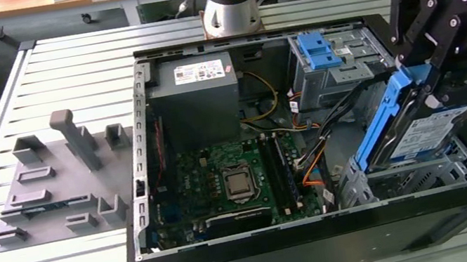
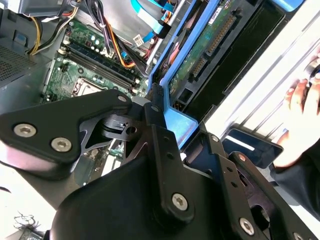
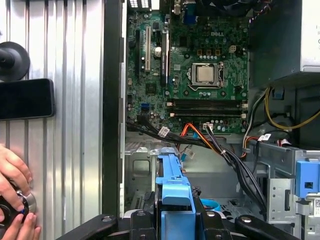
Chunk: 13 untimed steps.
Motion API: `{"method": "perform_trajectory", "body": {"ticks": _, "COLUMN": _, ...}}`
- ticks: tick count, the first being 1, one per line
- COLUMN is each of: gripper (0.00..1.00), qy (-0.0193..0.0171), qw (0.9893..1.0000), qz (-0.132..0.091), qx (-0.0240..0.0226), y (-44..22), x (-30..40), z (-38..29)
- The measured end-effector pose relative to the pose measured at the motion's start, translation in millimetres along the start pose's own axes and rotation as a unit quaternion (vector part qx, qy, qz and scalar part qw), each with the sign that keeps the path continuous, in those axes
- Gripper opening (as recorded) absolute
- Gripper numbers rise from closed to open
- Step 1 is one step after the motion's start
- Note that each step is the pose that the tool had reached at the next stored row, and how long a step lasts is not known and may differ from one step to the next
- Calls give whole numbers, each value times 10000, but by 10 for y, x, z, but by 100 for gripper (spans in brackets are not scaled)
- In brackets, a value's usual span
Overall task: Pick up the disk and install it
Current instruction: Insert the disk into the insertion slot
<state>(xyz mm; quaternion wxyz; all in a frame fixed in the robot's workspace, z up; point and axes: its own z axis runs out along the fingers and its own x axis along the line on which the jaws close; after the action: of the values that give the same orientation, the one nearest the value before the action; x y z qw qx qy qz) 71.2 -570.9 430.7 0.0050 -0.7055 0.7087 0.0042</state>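
An open computer case (image 1: 329,247) sits on the slatted metal counter (image 1: 45,84), its motherboard (image 1: 222,175) exposed. The disk (image 1: 426,134) stands tilted on edge over the drive cage (image 1: 431,176) at the exterior view's right. The black pincer (image 1: 424,86) pinches its blue carrier frame.

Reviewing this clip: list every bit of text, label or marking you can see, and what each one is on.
On the gripper, which holds the disk: white maker's lettering on the housing, not quoted.
On the disk: a white-and-blue label, print too small to read.
On the power supply: a white sticker, print too small to read.
On the motherboard: a white maker's mark, not quoted; other print too small.
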Motion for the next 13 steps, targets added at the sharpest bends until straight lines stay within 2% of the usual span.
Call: {"method": "perform_trajectory", "body": {"ticks": 13, "gripper": 36, "qy": 0, "qw": 10000, "qz": 21, "qx": -2, "y": -9, "x": 1, "z": 107}}
